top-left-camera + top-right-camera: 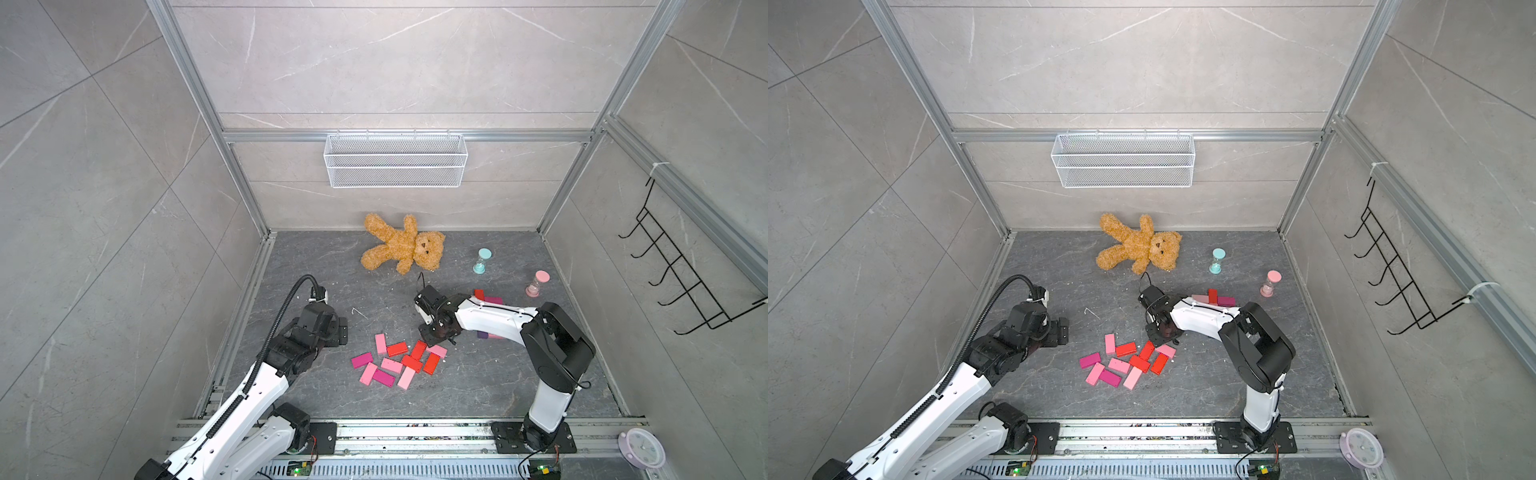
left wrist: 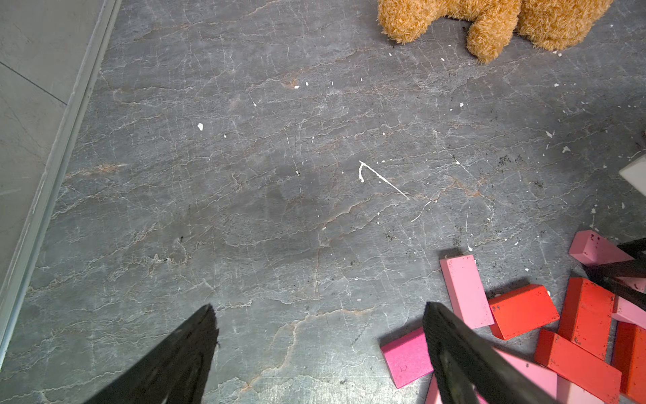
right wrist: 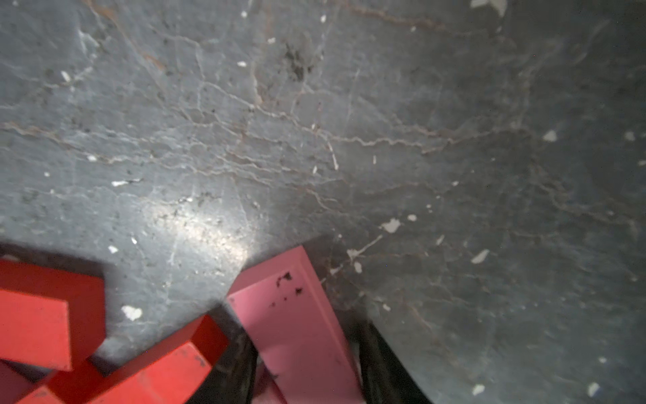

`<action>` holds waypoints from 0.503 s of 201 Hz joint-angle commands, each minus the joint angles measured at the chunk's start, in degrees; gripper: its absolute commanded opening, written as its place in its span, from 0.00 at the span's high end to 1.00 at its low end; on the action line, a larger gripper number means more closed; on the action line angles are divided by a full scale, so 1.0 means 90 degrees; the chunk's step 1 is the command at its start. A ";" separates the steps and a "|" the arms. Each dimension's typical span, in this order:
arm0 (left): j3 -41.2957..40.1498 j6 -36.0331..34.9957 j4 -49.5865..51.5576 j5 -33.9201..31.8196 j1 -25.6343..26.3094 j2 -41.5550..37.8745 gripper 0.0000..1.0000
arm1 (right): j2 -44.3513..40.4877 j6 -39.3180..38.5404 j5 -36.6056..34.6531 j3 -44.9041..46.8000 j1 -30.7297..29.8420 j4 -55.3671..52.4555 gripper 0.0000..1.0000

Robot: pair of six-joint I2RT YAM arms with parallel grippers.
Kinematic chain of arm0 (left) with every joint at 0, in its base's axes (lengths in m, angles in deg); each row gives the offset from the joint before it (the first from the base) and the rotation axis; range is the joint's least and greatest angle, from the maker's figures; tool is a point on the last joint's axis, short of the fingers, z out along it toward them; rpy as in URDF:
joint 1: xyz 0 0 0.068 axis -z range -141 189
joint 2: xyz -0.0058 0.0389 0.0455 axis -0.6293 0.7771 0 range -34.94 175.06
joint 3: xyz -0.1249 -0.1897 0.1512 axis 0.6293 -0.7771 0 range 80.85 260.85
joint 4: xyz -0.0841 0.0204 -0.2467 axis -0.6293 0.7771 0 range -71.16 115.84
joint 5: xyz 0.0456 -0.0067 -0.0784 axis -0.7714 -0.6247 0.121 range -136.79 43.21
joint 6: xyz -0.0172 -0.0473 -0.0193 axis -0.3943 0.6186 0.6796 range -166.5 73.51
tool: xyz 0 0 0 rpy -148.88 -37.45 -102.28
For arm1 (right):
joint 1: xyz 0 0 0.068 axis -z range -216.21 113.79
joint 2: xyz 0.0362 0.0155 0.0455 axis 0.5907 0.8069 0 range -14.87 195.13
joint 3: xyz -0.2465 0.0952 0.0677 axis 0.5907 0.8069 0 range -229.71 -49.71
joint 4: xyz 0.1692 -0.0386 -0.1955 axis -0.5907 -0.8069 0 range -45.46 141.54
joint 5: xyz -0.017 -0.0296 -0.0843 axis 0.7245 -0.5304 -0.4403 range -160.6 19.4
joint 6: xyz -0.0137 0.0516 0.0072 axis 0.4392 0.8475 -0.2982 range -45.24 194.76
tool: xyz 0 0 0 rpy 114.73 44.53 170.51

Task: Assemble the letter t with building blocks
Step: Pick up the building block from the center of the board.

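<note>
Your right gripper [image 3: 304, 349] straddles the light pink block [image 3: 286, 307] at the far right edge of the building blocks [image 1: 392, 365] (pinched or not, I cannot tell). Your left gripper [image 2: 318, 314] hangs wide and empty, left of them. Risk: the red block [image 3: 157, 370] just beside the jaws may snag and drag along on lifting.

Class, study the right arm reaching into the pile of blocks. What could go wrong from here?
1. The light pink block between the fingers of the right hand seems caught near one end and skewed; it may pivot or slip when lifted.
2. A red block appears to touch it, so lifting may drag the pile about.
3. The open left hand hovers beside that pile; the arms may crowd each other.
</note>
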 commanded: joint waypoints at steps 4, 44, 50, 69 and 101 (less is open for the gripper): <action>0.0041 -0.0014 0.0016 -0.0083 0.0023 -0.0051 0.05 | 0.0160 0.0145 -0.0086 -0.0115 0.0006 -0.0155 0.57; 0.0053 -0.0024 0.0023 -0.0086 0.0022 -0.0051 0.05 | 0.0231 0.0568 -0.0291 -0.0230 0.0018 -0.0135 0.67; 0.0054 -0.0023 0.0029 -0.0091 0.0022 -0.0052 0.05 | 0.0243 0.0659 -0.0359 -0.0251 0.0032 -0.0126 0.70; 0.0042 -0.0022 0.0013 -0.0087 0.0023 -0.0056 0.05 | 0.0257 0.0950 -0.0488 -0.0405 0.0056 -0.0095 0.77; 0.0050 -0.0006 0.0020 -0.0081 0.0022 -0.0043 0.05 | 0.0472 0.1395 -0.0878 -0.0956 0.0102 -0.0189 0.91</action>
